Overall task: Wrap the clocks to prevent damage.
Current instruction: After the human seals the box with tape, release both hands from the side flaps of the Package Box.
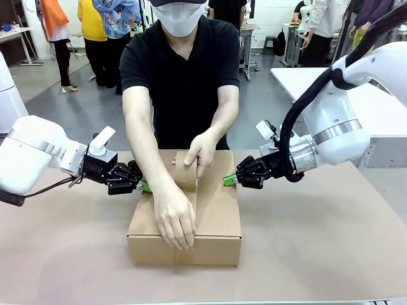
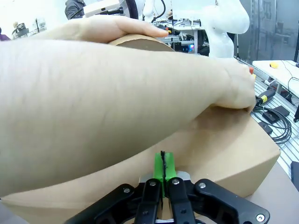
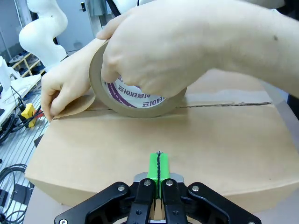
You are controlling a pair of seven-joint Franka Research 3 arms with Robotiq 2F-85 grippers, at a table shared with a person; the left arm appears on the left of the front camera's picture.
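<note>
**A:** So where is everything sitting?

**B:** A brown cardboard box (image 1: 210,210) is parked mid-table (image 1: 318,254), flaps shut. A roll of brown tape (image 1: 186,175) is held upright on the lid by one of the person's hands (image 1: 202,151), and the near end of the tape strip is pressed down at the box's front edge by the other hand (image 1: 175,219). In the right wrist view the roll (image 3: 140,100) is gripped from above, standing right on the flap seam (there's purple print on its inner core).

**A:** And the clocks?

**B:** No bundle can be made out anywhere. Whether it's inside the closed box can't be told.

**A:** The claws?

**B:** The left gripper (image 1: 145,186) is held on top of the box's lid, near the left edge. In its own wrist view the green pads (image 2: 163,166) are seen pressed flat together with nothing between them, the tips on the lid's top face. Most of that view is taken up by the person's forearm (image 2: 93,107). The right gripper (image 1: 227,180) is mirrored near the lid's right edge, and its pads (image 3: 158,166) are likewise pressed together on nothing, tips on the lid's top face.
</note>
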